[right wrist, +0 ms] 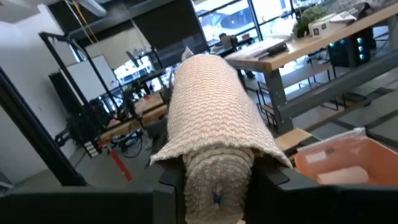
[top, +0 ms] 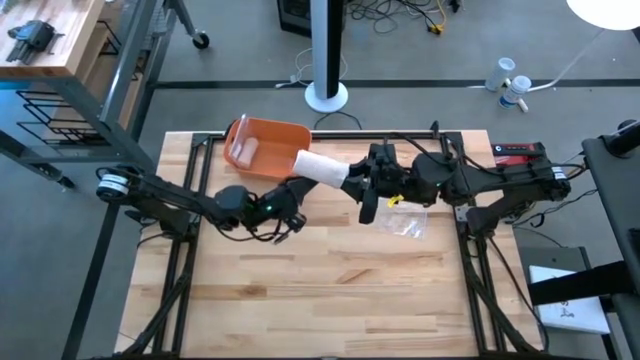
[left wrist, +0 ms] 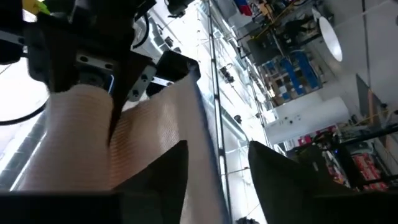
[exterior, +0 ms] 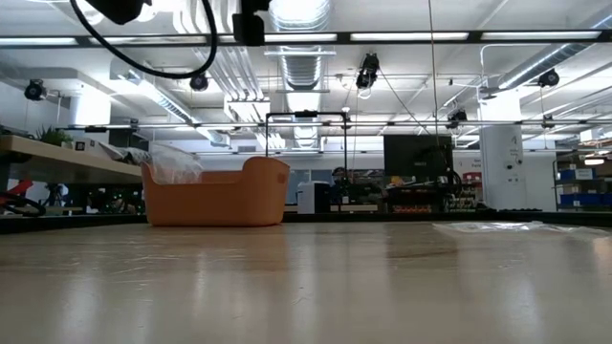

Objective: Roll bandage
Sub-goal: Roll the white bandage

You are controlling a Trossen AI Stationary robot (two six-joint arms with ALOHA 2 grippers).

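Beige bandage [top: 322, 168] is held above the table centre, at about 12 o'clock. The right gripper [top: 364, 183] pinches its rolled end; the left gripper [top: 296, 192] is open at the loose layer. Rolling seems in progress. Next, probably, the right wrist must turn once the left closes to keep tension.

bandage [top: 322, 168] held above the table's [top: 330, 290] far middle, between my two grippers | left gripper [top: 293, 190] at its left end, right gripper [top: 362, 180] at its right end | bin [top: 265, 147] just left of it at the far edge | plastic bag [top: 408, 222] on the table, right of centre, below my right arm
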